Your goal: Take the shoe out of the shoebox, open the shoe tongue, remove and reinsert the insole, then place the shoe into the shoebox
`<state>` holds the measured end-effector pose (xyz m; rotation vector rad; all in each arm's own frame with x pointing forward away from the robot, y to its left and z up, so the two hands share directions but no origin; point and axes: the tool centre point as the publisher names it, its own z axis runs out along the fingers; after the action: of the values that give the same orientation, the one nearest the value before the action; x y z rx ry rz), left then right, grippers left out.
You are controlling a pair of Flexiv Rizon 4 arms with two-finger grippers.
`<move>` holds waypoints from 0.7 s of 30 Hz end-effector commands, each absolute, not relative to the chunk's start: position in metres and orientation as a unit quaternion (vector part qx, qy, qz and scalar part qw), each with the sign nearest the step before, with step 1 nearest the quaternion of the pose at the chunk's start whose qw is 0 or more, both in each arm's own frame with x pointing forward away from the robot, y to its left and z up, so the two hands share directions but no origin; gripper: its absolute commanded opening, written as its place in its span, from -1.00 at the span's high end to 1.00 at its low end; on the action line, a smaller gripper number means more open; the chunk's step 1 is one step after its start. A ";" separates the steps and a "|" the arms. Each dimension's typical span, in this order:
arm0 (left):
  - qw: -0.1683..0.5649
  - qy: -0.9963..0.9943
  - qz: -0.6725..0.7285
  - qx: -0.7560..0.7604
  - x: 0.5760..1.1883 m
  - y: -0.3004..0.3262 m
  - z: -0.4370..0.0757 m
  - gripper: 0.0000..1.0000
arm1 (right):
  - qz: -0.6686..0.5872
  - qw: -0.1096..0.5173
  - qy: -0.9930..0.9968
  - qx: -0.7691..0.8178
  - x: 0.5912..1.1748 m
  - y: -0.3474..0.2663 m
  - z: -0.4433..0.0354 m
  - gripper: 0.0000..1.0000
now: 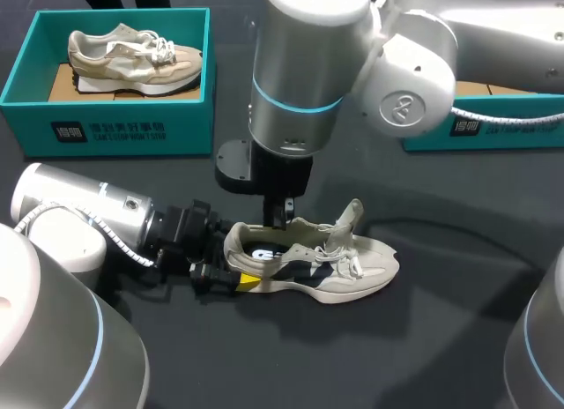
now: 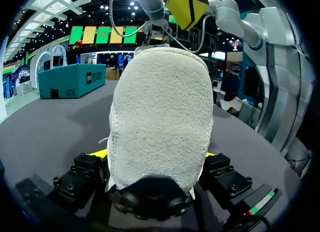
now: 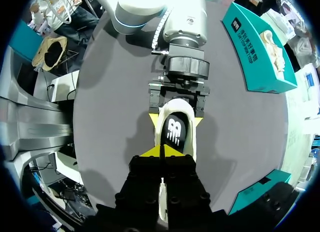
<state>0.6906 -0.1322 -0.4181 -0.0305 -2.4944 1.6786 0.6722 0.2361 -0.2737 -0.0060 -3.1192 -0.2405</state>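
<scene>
A cream sneaker (image 1: pixel 352 268) lies on the dark table, toe to the right and tongue lifted. My left gripper (image 1: pixel 233 261) comes in from the left and is shut on its heel. In the left wrist view the padded heel (image 2: pixel 160 117) fills the space between the fingers. My right gripper (image 1: pixel 280 222) points straight down into the shoe's opening, fingers shut. In the right wrist view its yellow tips (image 3: pixel 163 152) meet at the front edge of the black insole (image 3: pixel 174 132), which lies in the shoe. I cannot tell if they pinch it. The left gripper (image 3: pixel 176 119) flanks the heel.
A teal shoebox (image 1: pixel 106 118) at the back left holds a second cream sneaker (image 1: pixel 132 61). Another teal box (image 1: pixel 493 131) sits at the back right, under my right arm. Bare table lies in front of and to the right of the shoe.
</scene>
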 end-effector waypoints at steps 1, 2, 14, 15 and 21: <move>0.068 -0.829 0.556 -0.010 0.693 -0.131 -0.420 1.00 | -0.079 0.006 -0.997 0.004 0.677 0.239 -0.295 1.00; 0.068 -0.829 0.556 -0.010 0.693 -0.131 -0.420 1.00 | -0.075 0.005 -0.997 0.005 0.678 0.238 -0.299 1.00; 0.068 -0.829 0.556 -0.010 0.693 -0.131 -0.420 1.00 | -0.070 0.007 -0.997 0.004 0.680 0.237 -0.303 1.00; 0.068 -0.829 0.556 -0.010 0.693 -0.131 -0.420 1.00 | -0.070 0.007 -0.997 0.004 0.680 0.237 -0.303 1.00; 0.068 -0.829 0.556 -0.010 0.693 -0.131 -0.420 1.00 | -0.056 -0.003 -0.998 0.007 0.683 0.240 -0.317 1.00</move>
<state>0.6906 -0.1321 -0.4181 -0.0304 -2.4945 1.6785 0.6839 0.2313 -0.3087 0.0249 -3.1362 -0.1920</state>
